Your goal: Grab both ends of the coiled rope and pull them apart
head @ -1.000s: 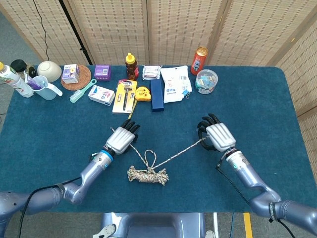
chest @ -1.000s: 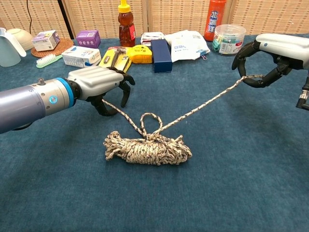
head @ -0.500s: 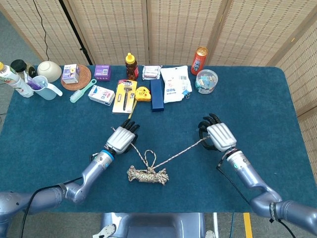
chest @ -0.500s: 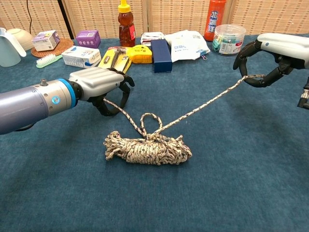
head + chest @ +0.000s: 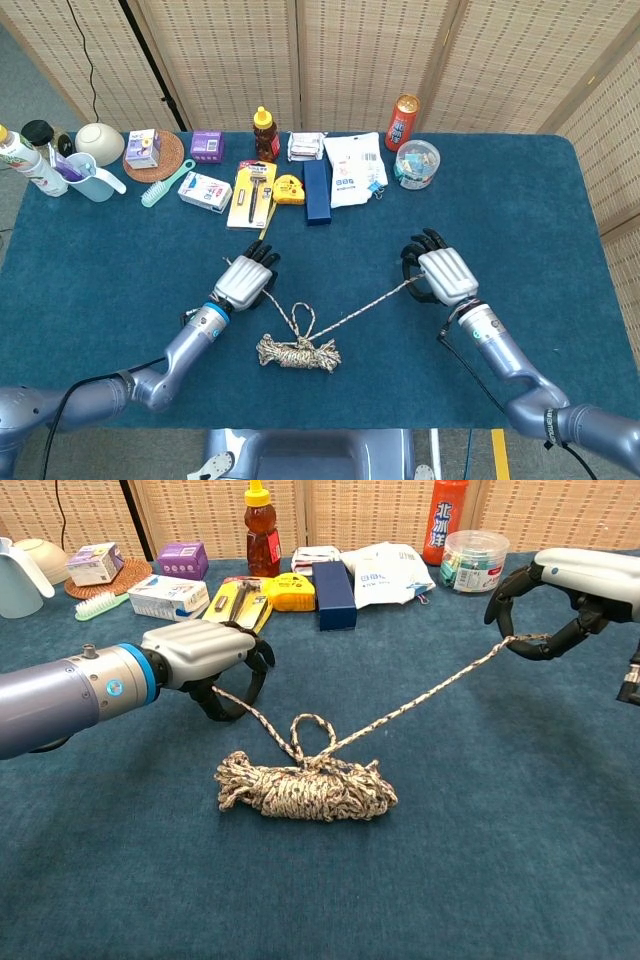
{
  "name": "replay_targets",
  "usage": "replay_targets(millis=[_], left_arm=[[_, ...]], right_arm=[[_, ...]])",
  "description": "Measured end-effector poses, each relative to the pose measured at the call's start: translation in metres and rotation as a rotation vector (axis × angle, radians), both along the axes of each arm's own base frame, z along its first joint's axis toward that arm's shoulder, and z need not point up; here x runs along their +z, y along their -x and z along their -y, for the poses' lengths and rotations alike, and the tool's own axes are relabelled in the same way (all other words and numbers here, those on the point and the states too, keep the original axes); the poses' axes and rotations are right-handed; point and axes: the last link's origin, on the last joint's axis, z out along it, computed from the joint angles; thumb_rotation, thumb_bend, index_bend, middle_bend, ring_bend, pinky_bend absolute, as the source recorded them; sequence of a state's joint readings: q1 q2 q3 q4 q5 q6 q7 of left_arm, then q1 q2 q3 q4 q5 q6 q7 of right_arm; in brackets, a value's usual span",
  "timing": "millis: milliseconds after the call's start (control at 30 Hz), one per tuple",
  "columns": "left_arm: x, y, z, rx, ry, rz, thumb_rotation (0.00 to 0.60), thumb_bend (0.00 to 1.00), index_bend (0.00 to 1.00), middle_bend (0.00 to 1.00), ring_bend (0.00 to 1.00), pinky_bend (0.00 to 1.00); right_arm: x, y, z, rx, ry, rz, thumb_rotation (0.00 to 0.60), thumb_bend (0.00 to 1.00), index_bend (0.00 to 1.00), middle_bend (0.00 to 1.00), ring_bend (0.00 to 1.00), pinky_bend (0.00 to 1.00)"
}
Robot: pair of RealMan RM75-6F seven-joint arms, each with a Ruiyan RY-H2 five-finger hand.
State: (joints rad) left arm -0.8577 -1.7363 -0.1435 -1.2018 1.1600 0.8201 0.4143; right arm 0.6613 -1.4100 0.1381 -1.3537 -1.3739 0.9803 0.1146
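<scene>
barely any shift since before: speckled rope (image 5: 305, 785) bundled mid-table, ends pinched by left hand (image 5: 205, 660) and right hand (image 5: 560, 595)

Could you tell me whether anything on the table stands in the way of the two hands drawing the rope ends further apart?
Nothing visible does. The left hand and the right hand each hold an end of the rope, with bare blue cloth outward of both. The nearest clutter, the yellow tape measure and the clear tub, sits further back.

Coiled rope (image 5: 306, 786) on the table (image 5: 560, 220) between left hand (image 5: 205, 652) and right hand (image 5: 575, 577), both behind it.
</scene>
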Motion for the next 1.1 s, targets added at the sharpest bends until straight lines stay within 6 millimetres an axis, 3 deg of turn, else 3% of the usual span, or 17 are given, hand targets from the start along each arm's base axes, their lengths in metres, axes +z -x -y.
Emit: replay_targets(millis=[267,500,900,1100], left_arm=[[0.008,0.004,-0.001,0.028,-0.013,0.029,0.6,0.4,0.65,0.21,0.09,0.0],[0.032,0.012,-0.005,0.058,-0.057,0.075,0.6,0.39,0.66,0.21,0.09,0.0],[0.108,0.046,-0.008,0.132,-0.187,0.148,0.6,0.4,0.66,0.22,0.1,0.0],[0.163,0.079,-0.006,0.172,-0.301,0.125,0.6,0.4,0.67,0.22,0.1,0.0]], right_arm=[[0.004,0.0,-0.001,0.001,0.008,0.007,0.6,0.45,0.63,0.33,0.16,0.05],[0.013,-0.001,-0.001,0.008,0.031,0.01,0.6,0.45,0.63,0.33,0.16,0.05],[0.045,0.009,-0.005,-0.006,0.109,0.018,0.6,0.45,0.64,0.34,0.16,0.05],[0.074,0.029,-0.006,-0.049,0.175,-0.009,0.6,0.45,0.64,0.34,0.16,0.05]])
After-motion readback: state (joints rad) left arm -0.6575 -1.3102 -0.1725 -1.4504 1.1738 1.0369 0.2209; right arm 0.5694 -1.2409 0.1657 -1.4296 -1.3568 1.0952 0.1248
